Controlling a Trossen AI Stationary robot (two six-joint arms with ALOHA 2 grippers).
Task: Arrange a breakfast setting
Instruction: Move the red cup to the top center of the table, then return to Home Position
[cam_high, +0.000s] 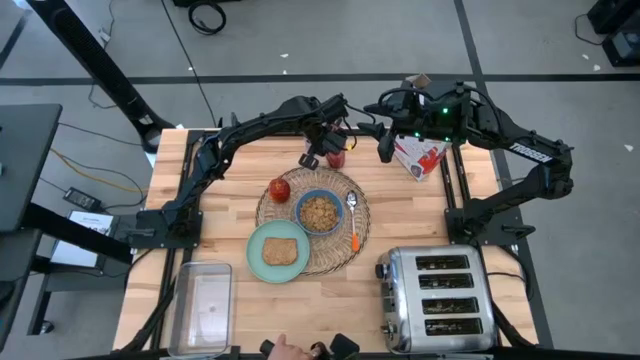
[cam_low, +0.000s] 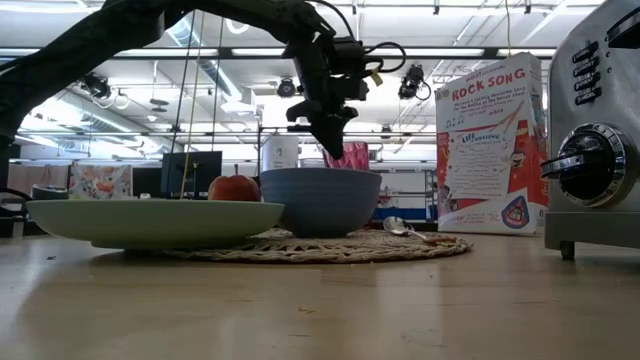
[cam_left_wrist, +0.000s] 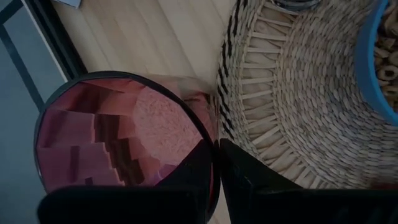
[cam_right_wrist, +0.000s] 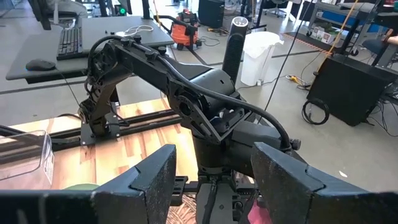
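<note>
Blue bowl (cam_high: 319, 211) w/ cereal (cam_high: 319, 213)

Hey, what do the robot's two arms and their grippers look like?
Both arms are dark, jointed metal with black cables along them. The right arm carries white lettering and a small green light near its wrist. The left gripper and right gripper each have two chunky black fingers.

Red-tinted glass (cam_high: 335, 156) upright just beside woven placemat (cam_high: 340, 255) rim, bowl (cam_high: 319, 212) centered.

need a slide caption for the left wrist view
Left tool pinching the rim of the red-tinted glass just off the woven placemat.
</note>
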